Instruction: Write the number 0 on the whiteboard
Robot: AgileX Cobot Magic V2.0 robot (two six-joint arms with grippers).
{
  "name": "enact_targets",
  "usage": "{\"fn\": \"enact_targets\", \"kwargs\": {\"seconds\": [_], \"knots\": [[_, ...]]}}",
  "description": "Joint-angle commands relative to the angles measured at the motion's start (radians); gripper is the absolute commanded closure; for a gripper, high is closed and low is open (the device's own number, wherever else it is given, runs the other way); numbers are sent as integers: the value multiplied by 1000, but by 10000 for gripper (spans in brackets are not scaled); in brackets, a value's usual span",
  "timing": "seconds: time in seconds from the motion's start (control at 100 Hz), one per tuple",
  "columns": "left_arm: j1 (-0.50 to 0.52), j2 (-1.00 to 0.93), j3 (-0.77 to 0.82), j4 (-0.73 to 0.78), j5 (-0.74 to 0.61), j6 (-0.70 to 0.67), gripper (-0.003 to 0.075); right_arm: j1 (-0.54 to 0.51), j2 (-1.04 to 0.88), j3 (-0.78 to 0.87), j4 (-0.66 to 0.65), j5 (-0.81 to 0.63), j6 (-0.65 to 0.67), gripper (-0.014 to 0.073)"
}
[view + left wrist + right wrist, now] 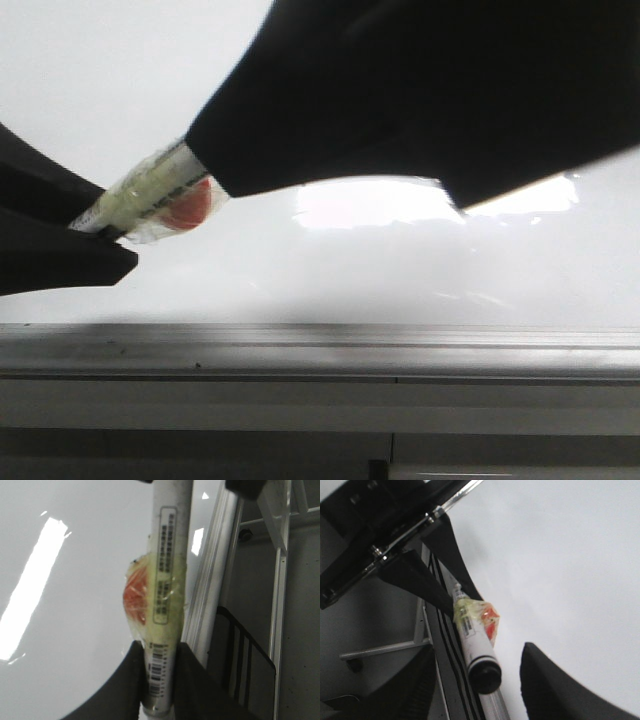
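Note:
The whiteboard (pixel 400 270) is glossy white with a silver rim (pixel 320 345) along its near edge. No black number 0 shows on it in any view. My left gripper (pixel 100 225) is shut on the barcode end of a white marker (pixel 150 190) that is wrapped in yellowish tape with an orange-red patch, and holds it above the board. In the left wrist view the fingers (pixel 135 680) clamp the marker (pixel 167 570). My right gripper (pixel 480 672) is open, its fingers on either side of the marker's black cap (pixel 485 675), apart from it.
Bright glare patches (pixel 370 205) lie on the board. Past the rim (pixel 215 580) stand a pale metal frame (pixel 280 580) and a black rack (pixel 240 645). My right arm (pixel 430 90) blocks the upper part of the front view.

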Motion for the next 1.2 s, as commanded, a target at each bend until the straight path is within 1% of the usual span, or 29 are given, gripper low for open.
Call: {"fn": "enact_targets", "kwargs": {"seconds": [0.0, 0.19, 0.26, 0.3, 0.34, 0.35, 0.37, 0.41, 0.47, 0.48, 0.49, 0.81, 0.85, 0.91, 0.92, 0.95, 1.0, 1.02, 1.06, 1.08, 1.1, 1.14, 1.19], "knots": [[-10, 5, -26, 7, -63, -4, 739, 2, -13, -37, -5, -85, -9, 266], [-10, 11, -26, 7, -86, -4, 740, 2, -13, -37, 8, -74, -9, 268], [-10, 11, -26, 7, -86, -4, 740, 2, -13, -37, 8, -63, -9, 306], [-10, 11, -26, 7, -86, -4, 740, 2, -13, -37, 8, -57, -9, 353], [-10, 11, -26, 7, -86, -4, 740, 2, -13, -37, 8, -54, -9, 419], [-10, 11, -26, 7, -86, -4, 740, 2, -13, -37, 8, -54, -9, 419], [-10, 11, -26, 7, -86, -4, 740, 2, -13, -37, 8, -54, -9, 449], [-10, 11, -26, 7, -86, -4, 740, 2, -13, -37, 8, -54, -9, 531], [-10, 11, -26, 7, -86, -4, 740, 2, -13, -37, 10, -52, -9, 625], [-10, 11, -26, 7, -86, -4, 740, 2, -13, -37, 10, -52, -9, 665], [-10, 11, -26, 7, -86, -4, 740, 2, -13, -37, 13, -50, -9, 671], [-10, 11, -26, -8, -81, -4, 730, 2, -13, -37, 16, -38, -7, 668], [-10, 11, -26, -23, -81, -13, 699, 2, -13, -37, 16, -38, -7, 668], [-10, 9, -26, -68, -81, -16, 603, 2, -13, -37, 16, -38, -7, 668], [-10, 6, -26, -85, -84, -16, 576, 2, -13, -37, 16, -38, -7, 669], [-10, 4, -26, -108, -84, -16, 531, 2, -13, -37, 16, -38, -7, 669], [-10, -2, -26, -145, -84, -16, 405, 2, -13, -37, 16, -38, -7, 669], [-10, -4, -26, -149, -84, -16, 373, 2, -13, -37, 16, -38, -7, 668], [-10, -12, -26, -164, -81, -16, 279, 2, -13, -37, 16, -40, -7, 669], [-10, -14, -26, -164, -79, -16, 249, 2, -13, -37, 16, -40, -7, 669], [-10, -21, -26, -164, -79, -16, 228, 2, -13, -37, 16, -40, -7, 668], [-10, -33, -26, -164, -74, -16, 211, 2, -13, -37, 16, -40, -7, 669], [-10, -55, -26, -164, -74, -16, 215, 2, -13, -37, 16, -40, -7, 669]]}}
